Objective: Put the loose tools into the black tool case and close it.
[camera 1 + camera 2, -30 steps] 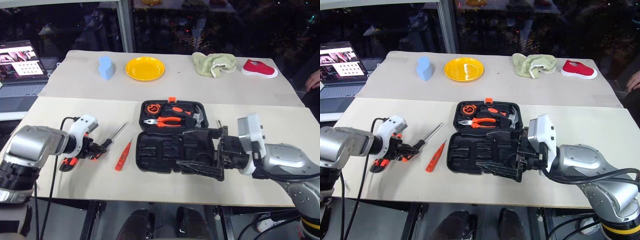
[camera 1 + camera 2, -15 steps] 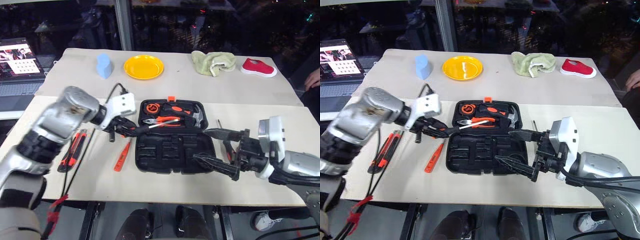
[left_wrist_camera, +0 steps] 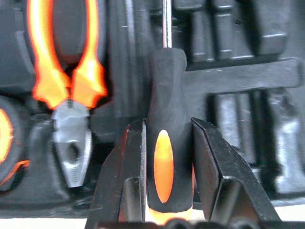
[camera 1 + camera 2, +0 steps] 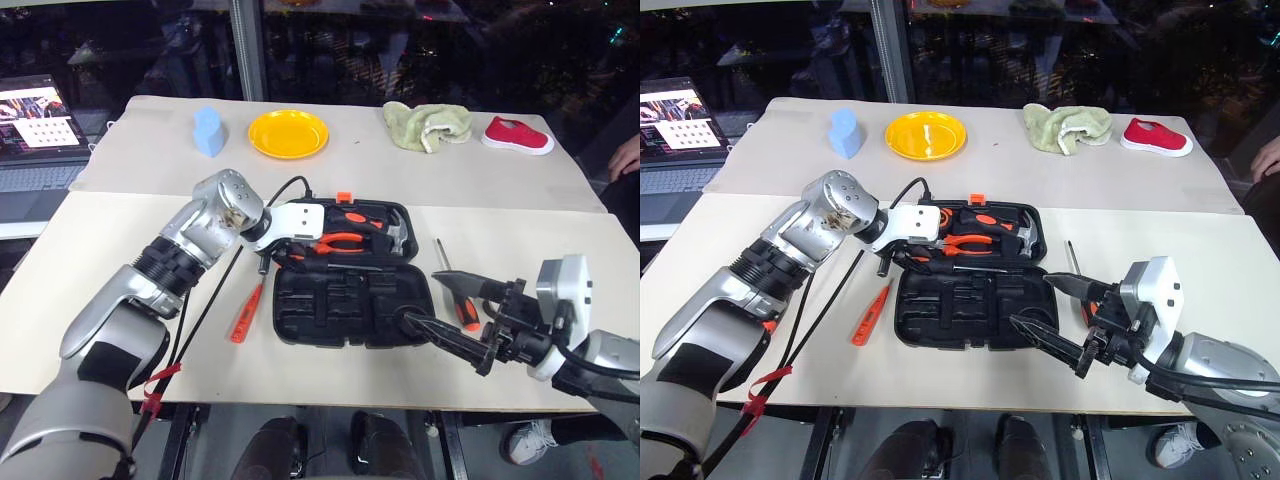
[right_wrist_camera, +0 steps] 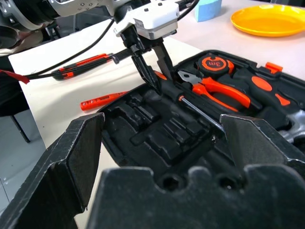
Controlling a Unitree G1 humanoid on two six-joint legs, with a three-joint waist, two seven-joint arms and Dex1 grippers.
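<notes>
Screwdriver point(image 3: 167, 157) number one is half hidden: its orange-and-black handle sits clamped between the left hand's point(image 4: 283, 258) black fingers, and its steel shaft runs out of the left wrist view over the moulded recesses. The left arm reaches across from nine o'clock with the hand pitched down over the hinge line of the black tool case point(image 4: 345, 300), which lies open in the middle of the near desk point(image 4: 100, 300). The case's far half holds orange-handled pliers point(image 4: 340, 241) and a hammer point(image 4: 398, 236), partly covered by the left wrist. The right hand point(image 4: 450, 312) hovers at four o'clock of the case, its fingers spread wide and holding nothing, and it screens part of a second screwdriver point(image 4: 455, 290) lying at three o'clock. At nine o'clock of the case lie the red tester point(image 4: 245, 311) and, visible in the right wrist view, the utility knife point(image 5: 86, 66), with bare desk around them.
</notes>
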